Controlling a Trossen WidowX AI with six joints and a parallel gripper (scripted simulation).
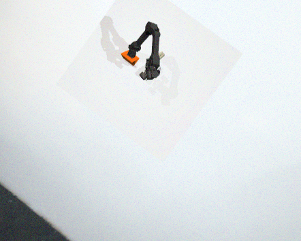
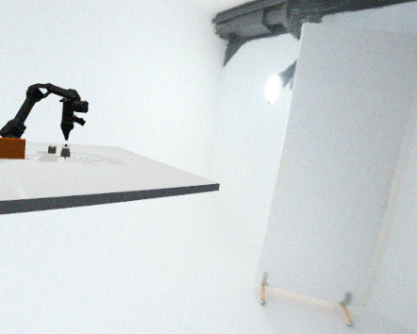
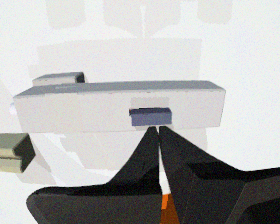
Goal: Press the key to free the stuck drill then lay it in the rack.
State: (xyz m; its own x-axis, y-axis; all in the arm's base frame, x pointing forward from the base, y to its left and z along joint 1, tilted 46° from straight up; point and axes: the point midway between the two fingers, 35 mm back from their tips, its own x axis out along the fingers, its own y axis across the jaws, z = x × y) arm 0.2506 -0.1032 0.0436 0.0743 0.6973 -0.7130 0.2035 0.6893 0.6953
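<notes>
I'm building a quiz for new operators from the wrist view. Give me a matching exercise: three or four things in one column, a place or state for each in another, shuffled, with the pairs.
Things:
1. black parallel-jaw gripper
2. small dark blue-grey key
3. pale grey rectangular block
4. olive-tan piece with a dark end

Places or states:
A. at the left edge of the view
B. shut, holding nothing
C. set in the top face of the block, just above the fingertips
D. wide body across the middle of the view

Pairs: 1-B, 2-C, 3-D, 4-A

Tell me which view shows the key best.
The wrist view: the dark key sits on the pale block's top face, just beyond the shut gripper. In the exterior view it cannot be made out from the small dark shape under the gripper; top hides it.
</notes>
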